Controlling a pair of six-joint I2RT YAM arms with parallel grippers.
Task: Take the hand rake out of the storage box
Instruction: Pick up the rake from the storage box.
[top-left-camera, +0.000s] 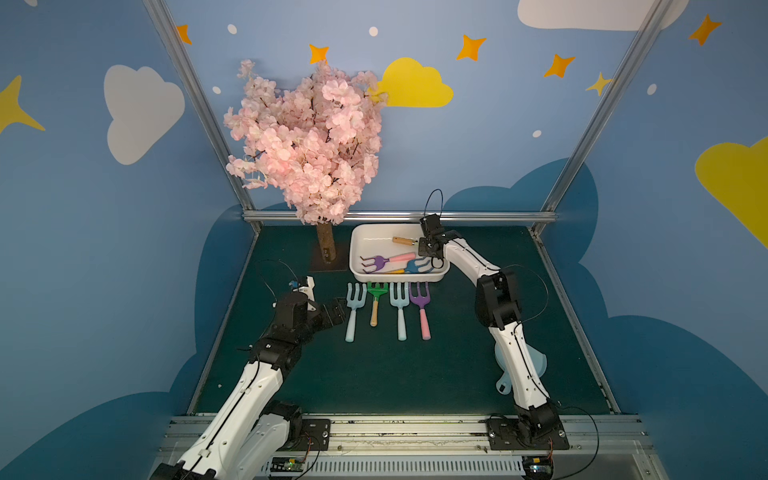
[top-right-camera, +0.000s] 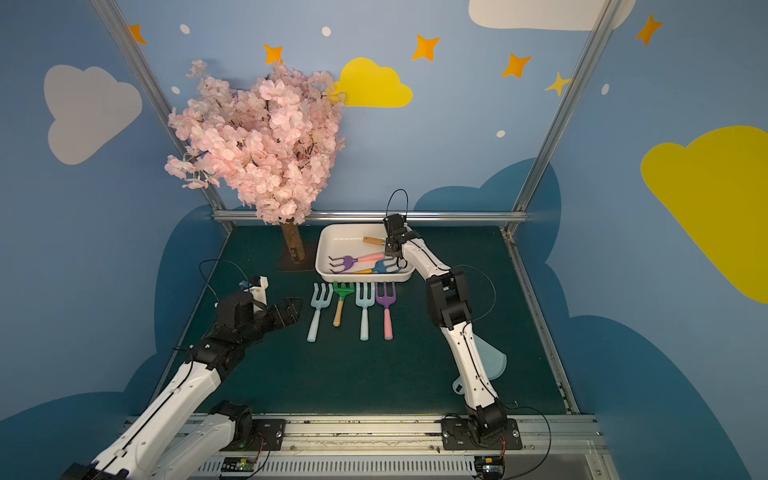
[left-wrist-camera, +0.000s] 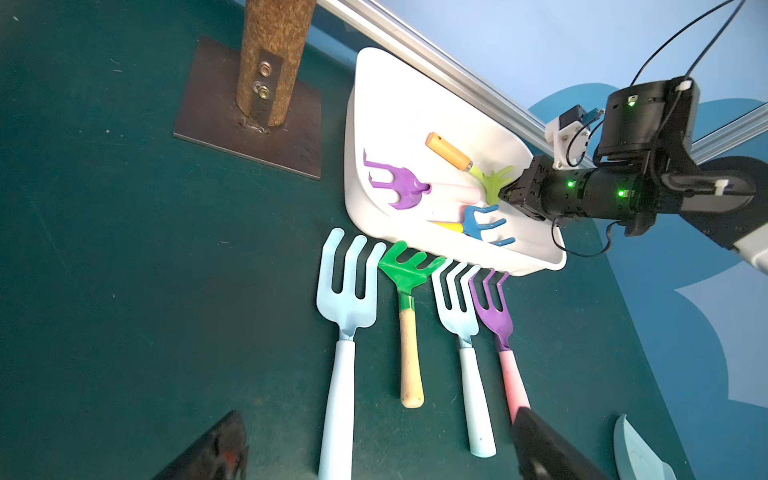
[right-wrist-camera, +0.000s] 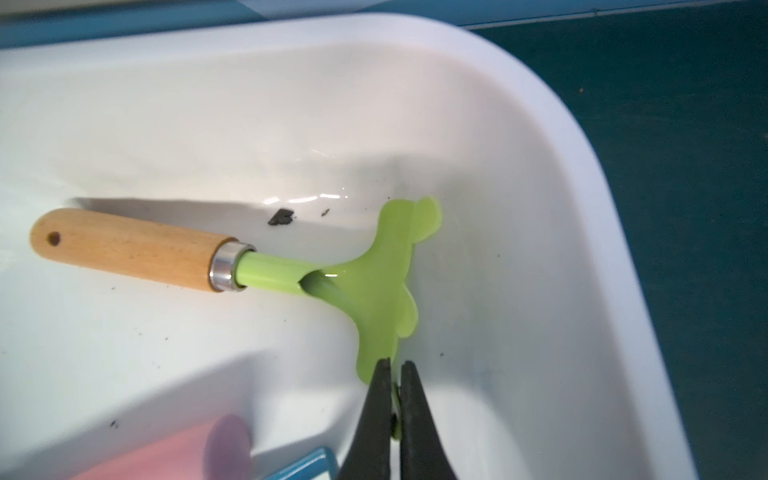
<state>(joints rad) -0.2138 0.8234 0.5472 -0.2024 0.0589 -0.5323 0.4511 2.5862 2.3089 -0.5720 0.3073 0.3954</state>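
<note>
The hand rake I am after has a lime-green head and a short wooden handle. It is inside the storage box, in the far right part, with its head close to the rounded end wall and its handle pointing toward the middle of the box. My right claw is clamped on the end tine of the green head; the two dark fingers are pressed together with only a sliver of green showing between them. I cannot tell whether the handle rests on the white floor or is just clear of it.

Nearer the front wall of the box lie two more tools: a purple rake with a pink handle and a blue rake with a yellow handle, the blue head just beside my right wrist.

On the green surface just in front of the box, four tools lie in a row with their prongs toward it: a pale blue fork, a green rake with a wooden handle, a second pale fork and a purple fork. My left claw hangs near the first fork, its fingers wide apart and holding nothing.

A pale blue dish lies under my right arm, and a pink blossom tree stands left of the box.
</note>
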